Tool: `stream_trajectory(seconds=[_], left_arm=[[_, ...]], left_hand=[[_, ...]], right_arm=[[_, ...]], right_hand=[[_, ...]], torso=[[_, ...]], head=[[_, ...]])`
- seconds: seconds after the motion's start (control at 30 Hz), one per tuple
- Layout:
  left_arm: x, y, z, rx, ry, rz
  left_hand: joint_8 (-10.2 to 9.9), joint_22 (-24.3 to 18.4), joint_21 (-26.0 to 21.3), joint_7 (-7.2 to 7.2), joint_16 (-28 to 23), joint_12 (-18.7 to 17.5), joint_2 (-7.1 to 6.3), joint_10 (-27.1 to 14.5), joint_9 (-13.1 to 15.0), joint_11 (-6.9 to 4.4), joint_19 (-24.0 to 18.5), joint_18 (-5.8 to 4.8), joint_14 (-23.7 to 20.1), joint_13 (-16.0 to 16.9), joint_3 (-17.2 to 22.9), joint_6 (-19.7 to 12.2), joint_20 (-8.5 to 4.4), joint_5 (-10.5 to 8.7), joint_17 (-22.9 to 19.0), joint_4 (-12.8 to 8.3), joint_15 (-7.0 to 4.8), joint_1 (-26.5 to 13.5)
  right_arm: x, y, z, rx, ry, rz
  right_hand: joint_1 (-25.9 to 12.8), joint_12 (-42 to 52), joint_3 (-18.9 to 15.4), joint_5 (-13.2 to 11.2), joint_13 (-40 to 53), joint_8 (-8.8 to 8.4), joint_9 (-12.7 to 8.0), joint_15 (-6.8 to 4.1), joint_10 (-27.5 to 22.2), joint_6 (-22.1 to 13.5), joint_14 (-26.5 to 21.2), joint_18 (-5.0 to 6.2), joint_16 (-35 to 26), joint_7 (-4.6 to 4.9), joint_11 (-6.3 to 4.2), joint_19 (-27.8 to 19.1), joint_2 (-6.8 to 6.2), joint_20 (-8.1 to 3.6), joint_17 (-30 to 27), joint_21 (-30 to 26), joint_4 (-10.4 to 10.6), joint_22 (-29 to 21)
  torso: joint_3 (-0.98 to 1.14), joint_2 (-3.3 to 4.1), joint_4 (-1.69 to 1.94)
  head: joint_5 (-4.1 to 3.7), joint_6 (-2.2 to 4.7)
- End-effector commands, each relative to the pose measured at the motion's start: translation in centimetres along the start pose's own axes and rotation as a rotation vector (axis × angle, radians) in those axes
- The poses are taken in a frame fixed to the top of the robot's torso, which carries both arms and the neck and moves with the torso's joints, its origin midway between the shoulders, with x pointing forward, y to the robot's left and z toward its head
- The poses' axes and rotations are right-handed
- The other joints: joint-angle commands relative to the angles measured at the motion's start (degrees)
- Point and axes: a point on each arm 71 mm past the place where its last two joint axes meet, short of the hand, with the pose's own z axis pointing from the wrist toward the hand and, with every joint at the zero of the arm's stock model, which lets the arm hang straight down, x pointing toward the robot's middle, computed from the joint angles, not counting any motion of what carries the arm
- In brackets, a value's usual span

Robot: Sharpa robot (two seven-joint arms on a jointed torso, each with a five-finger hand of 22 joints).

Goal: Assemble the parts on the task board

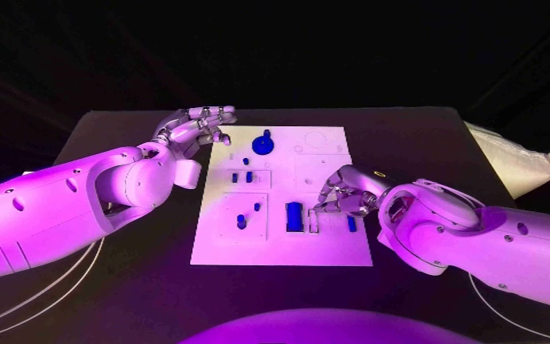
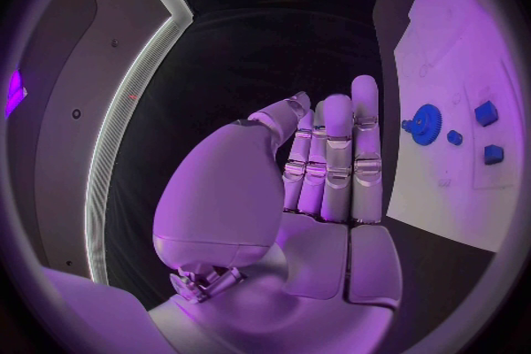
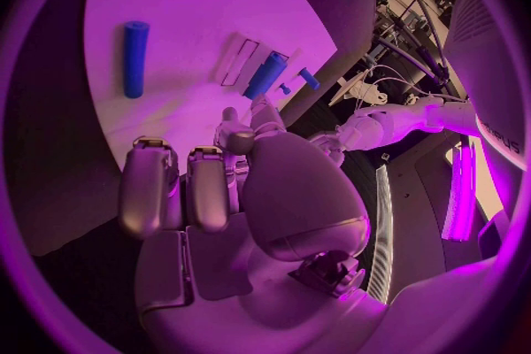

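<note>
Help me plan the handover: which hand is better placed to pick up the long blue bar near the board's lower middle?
Probably the right hand: it hovers over the task board just beside the long blue bar. The left hand sits at the far left corner, near the blue gear.

Task board point(image 1: 332, 249) lies between left hand point(image 1: 197, 128) and right hand point(image 1: 347, 191).

A lab — cables and equipment racks point(image 3: 426, 53) behind.

no readable text, labels or numbers on the task board
</note>
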Motion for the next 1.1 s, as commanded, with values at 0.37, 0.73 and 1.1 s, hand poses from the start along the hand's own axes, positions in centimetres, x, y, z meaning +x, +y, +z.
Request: stream_trajectory(seconds=[0.37,0.73,1.1], left_arm=[[0.2,0.1,-0.1,0.005,0.022,-0.012],[0.1,0.4,-0.2,0.0,0.017,-0.013],[-0.1,0.4,-0.3,-0.002,0.015,-0.013]], left_hand=[[0.4,0.0,-0.2,0.08,-0.2,0.3,0.58,-0.5,-0.1,0.04,0.3,0.64,-0.5,0.1,-0.4,-0.4,0.05,0.11,0.0,0.0,-0.01,0.2],[0.4,-0.1,-0.2,0.09,-0.2,0.4,0.58,-0.6,-0.1,0.06,0.3,0.63,-0.5,0.1,-0.4,-0.4,0.06,0.1,-0.1,0.0,0.0,0.1],[0.4,-0.1,-0.2,0.09,-0.2,0.4,0.58,-0.6,-0.1,0.06,0.3,0.63,-0.5,0.1,-0.4,-0.4,0.06,0.1,-0.1,0.0,0.0,0.1]], right_arm=[[-2.3,-4.1,-2.1,0.124,0.023,-0.124],[-1.2,-5.1,-2.1,0.188,0.072,-0.186],[-0.2,-4.8,-1.7,0.18,0.105,-0.211]], right_hand=[[-0.7,0.7,0.8,-0.9,0.7,-1.27,-0.5,0.38,0.4,2.9,3.1,-0.33,0.0,-0.45,-0.21,0.2,-0.37,0.53,0.5,0.0,0.7,0.7],[-4.3,2.2,-0.7,-1.0,2.1,-2.24,-0.6,0.33,1.1,4.1,3.1,-0.34,0.0,-0.53,-0.23,0.2,-2.07,0.43,0.6,0.0,3.6,0.8],[-6.0,2.5,-1.9,1.8,2.6,-2.58,-0.3,0.23,1.2,4.9,3.1,-0.33,0.0,-0.72,-0.38,0.2,-3.02,0.38,0.6,0.0,5.5,0.8]], torso=[[0.29,-0.01,-0.84],[0.15,0.05,-0.53],[0.11,-0.03,-0.63]], head=[[-0.86,0.32],[-1.06,0.3],[-0.38,-0.26]])
